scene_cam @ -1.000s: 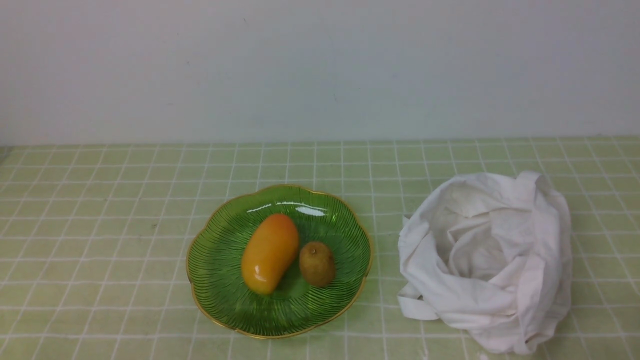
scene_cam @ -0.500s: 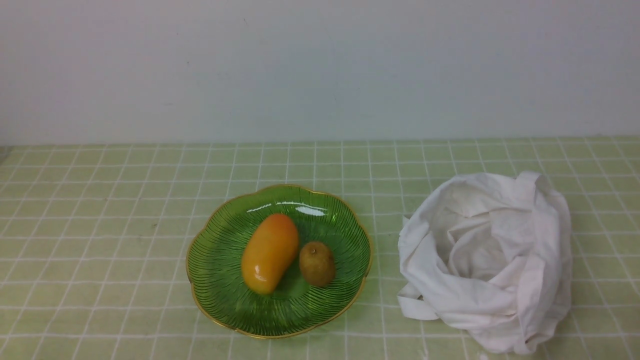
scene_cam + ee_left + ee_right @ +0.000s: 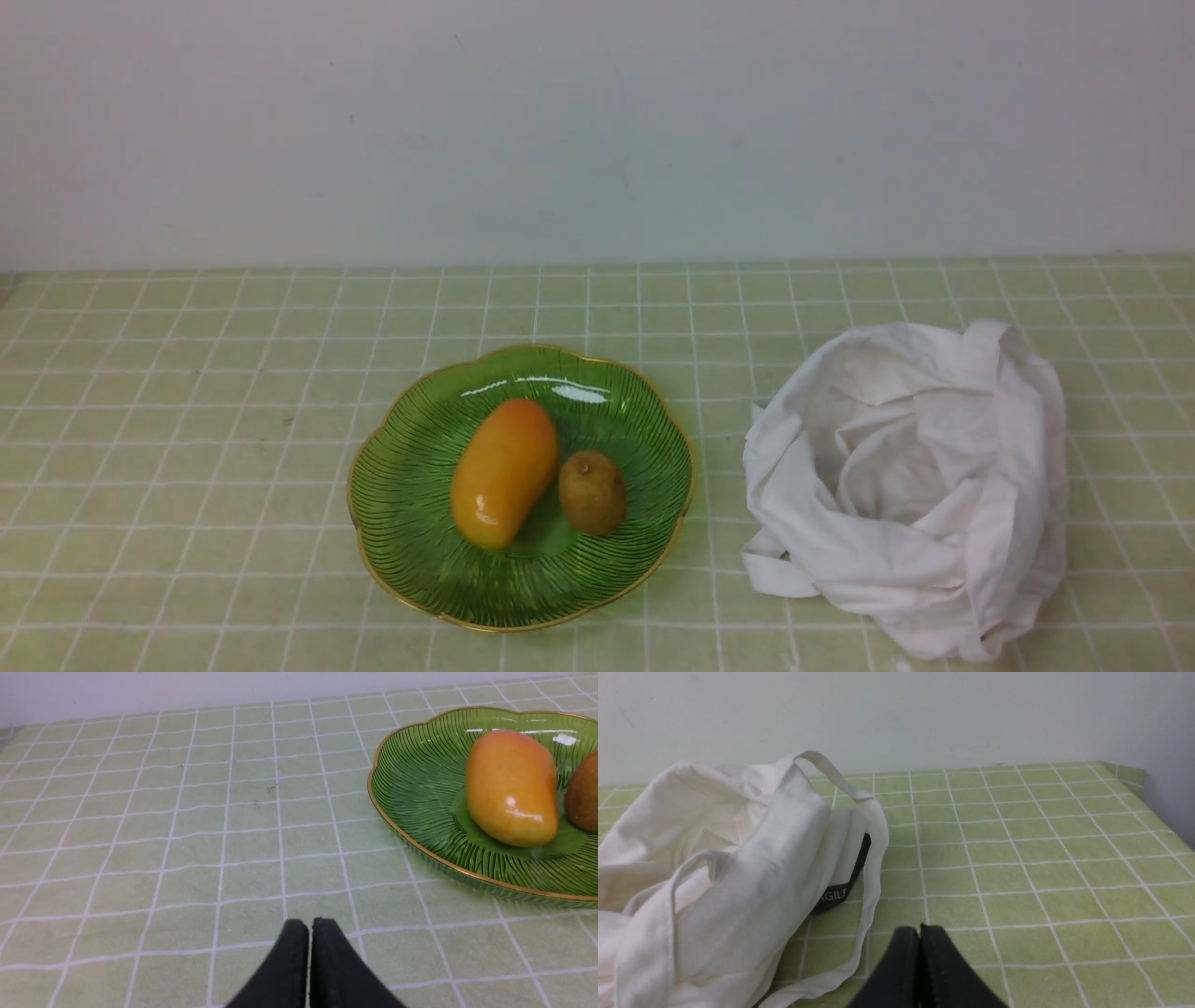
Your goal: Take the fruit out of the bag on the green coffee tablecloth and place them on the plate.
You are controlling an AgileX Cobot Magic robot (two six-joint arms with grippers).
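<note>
Resting on the green plate (image 3: pixel 401 560) with its gold scalloped rim, the fuzzy brown kiwi (image 3: pixel 592 493) lay just beside the glossy orange mango (image 3: pixel 504 474), toward the right-hand side of the plate. Both fruits sat apart from either gripper. The left gripper (image 3: pixel 310 926) was pressed together above the pale green checked tablecloth (image 3: pixel 187 420), holding nothing, with the kiwi beyond the mango from where it hung. The right gripper (image 3: pixel 920 933) was likewise pressed together and held nothing; the kiwi was out of its wrist view, where the white cloth bag (image 3: pixel 990 523) showed near it instead. That bag slumped on the right side of the tablecloth, its mouth open and its folds crumpled, well apart from the kiwi. A black patch with pale lettering (image 3: pixel 845 882) showed on its side, partly hidden by a strap (image 3: pixel 875 844).
</note>
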